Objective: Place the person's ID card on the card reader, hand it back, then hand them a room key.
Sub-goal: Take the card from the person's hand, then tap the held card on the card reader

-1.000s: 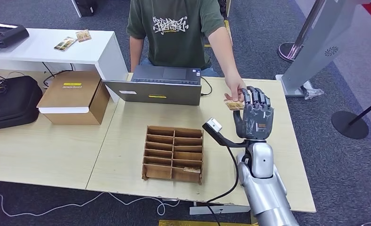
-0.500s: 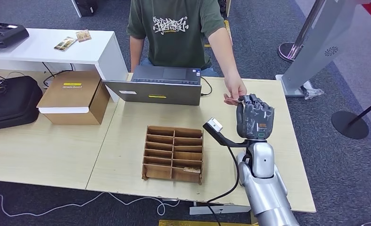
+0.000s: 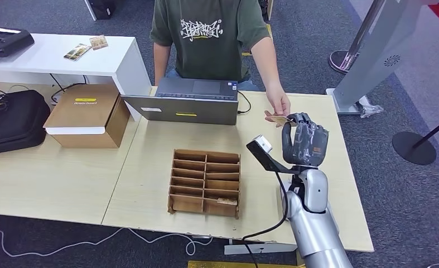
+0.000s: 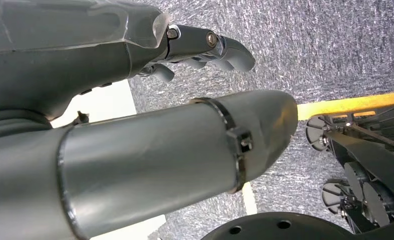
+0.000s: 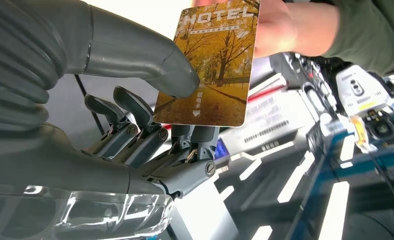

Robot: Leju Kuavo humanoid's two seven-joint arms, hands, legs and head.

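My right hand (image 3: 305, 142) is raised over the right side of the wooden table (image 3: 150, 162), its fingers curled in. It pinches a gold hotel room key card (image 3: 281, 119) by one end. In the right wrist view the thumb (image 5: 149, 65) presses on the card (image 5: 212, 65) with the darker fingers curled behind it. The person's hand (image 3: 278, 106) reaches across from behind the laptop, and its fingers (image 5: 280, 25) grip the card's far end. My left hand (image 4: 210, 45) hangs beside my body over the carpet, holding nothing, fingers loosely apart.
A wooden slotted card rack (image 3: 206, 181) stands mid-table with one card (image 3: 226, 201) in a near slot. An open laptop (image 3: 189, 100) sits in front of the person. At left are a cardboard box (image 3: 86, 114), a black bag (image 3: 10, 120) and a white side table (image 3: 55, 58).
My right hand's fingers went from upright and spread to curled in, and the hand turned slightly. The person's hand stayed on the card.
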